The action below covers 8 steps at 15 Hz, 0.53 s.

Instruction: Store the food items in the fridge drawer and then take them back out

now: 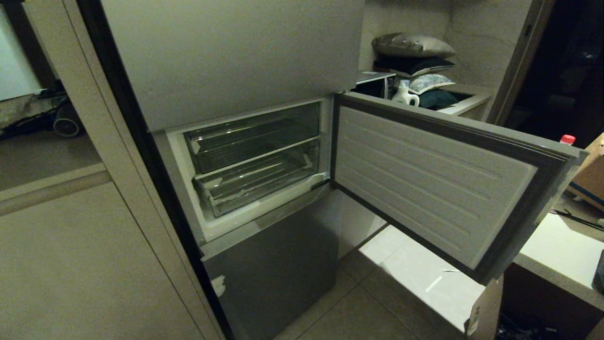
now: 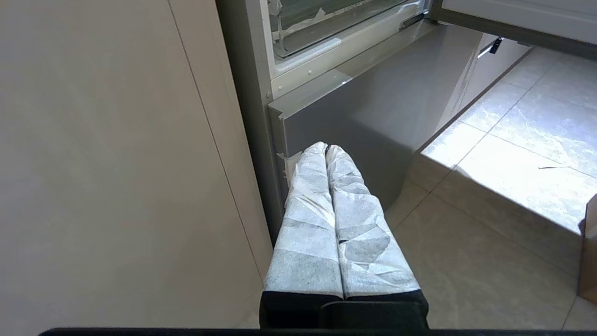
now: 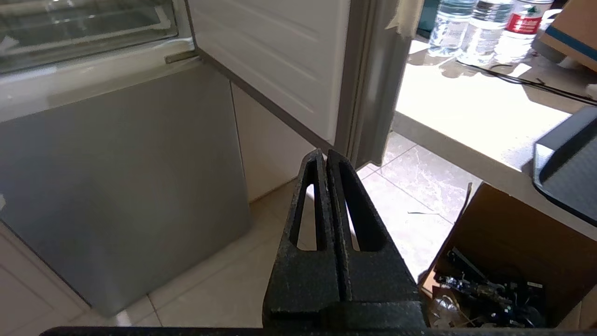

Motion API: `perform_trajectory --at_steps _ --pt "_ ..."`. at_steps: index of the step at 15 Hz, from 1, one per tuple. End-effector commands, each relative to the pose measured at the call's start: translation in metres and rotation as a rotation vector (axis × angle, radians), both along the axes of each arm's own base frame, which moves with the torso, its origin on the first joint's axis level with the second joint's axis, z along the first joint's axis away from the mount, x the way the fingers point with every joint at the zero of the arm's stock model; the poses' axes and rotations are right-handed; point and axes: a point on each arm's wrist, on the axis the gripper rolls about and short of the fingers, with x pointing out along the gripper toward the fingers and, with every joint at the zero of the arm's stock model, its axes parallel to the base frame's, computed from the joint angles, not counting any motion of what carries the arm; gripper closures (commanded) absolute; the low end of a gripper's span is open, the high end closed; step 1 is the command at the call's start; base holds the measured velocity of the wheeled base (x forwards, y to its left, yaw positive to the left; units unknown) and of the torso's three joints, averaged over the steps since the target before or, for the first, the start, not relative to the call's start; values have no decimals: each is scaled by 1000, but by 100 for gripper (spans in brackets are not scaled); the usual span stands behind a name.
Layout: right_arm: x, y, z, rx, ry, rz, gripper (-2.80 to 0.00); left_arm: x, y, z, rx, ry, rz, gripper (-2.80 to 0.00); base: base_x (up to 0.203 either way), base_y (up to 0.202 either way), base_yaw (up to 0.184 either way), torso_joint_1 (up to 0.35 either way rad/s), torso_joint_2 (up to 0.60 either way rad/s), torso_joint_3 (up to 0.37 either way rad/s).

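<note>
My left claw (image 2: pixel 326 148) hung low before the grey lower door panel (image 2: pixel 373 116) of the fridge, its two paper-wrapped fingers (image 2: pixel 308 210) pressed flat together, tips touching, with nothing between them. Beside it on the left ran the tall beige cabinet wall (image 1: pixel 71 264). Above, in the open middle compartment (image 1: pixel 255 156), I counted two clear drawers stacked one over the other: the upper drawer (image 1: pixel 250 137) and the fridge drawer (image 1: pixel 257 182) under it, which had white tape scraps along its front edge. Both were pushed in, and I could not make out any food items inside either one. To the right of the compartment its one door (image 1: pixel 439 184) stood swung wide open, ribbed white lining facing me, over the pale floor tiles (image 1: pixel 410 278). My right claw (image 3: pixel 325 153) hung further right, below that door's edge, its two black fingers (image 3: pixel 308 205) shut against each other and empty. Past the door lay a white counter (image 3: pixel 466 107), and on it I counted three clear water bottles (image 3: pixel 485 23), one with a red label, plus one black cable (image 3: pixel 522 80). Under the counter sat one brown cardboard box (image 3: pixel 503 242) holding dark clutter.
</note>
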Motion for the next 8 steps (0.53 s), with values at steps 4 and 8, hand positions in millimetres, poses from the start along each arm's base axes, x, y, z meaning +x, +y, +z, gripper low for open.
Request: perform_trajectory --at_steps 4,8 --pt "1 0 -3 0 10 0 0 0 0 0 -1 6 0 0 1 -2 139 2 4 2" --pt "1 0 -3 0 9 0 0 0 0 0 -2 6 1 0 1 -7 177 3 3 4"
